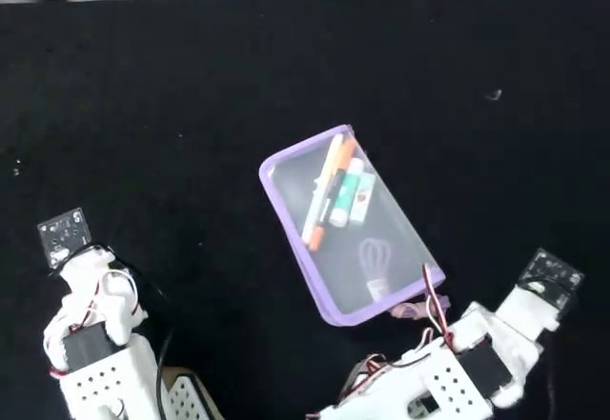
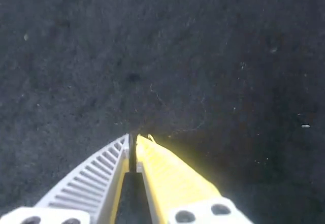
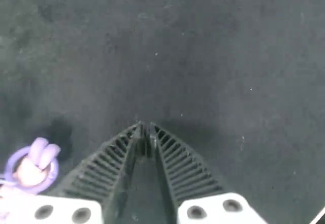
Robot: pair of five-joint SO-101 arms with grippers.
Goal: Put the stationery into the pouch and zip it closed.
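**Pouch at ctr of table, both grippers shut and off it**

Black cloth covers the table edge to edge. Pouch lies flat near the middle, turned at an angle, btwn the two arms but nearer the right one. Left gripper sits at the near-left corner, well apart from the pouch, jaws pressed together w/ nothing in them, bare cloth beneath. Right gripper is also closed up tight and empty over bare cloth. Zip pull, a purple ring w/ a pinkish tab, lies just beside it, at the pouch corner nearest that arm.

Nothing stands btwn either gripper and the pouch.

Pouch is clear plastic w/ purple trim. Inside, toward the far end, lie an orange marker, a green-and-white tube and a whitish tube, side by side. Whether the zip is fully shut can't be told.
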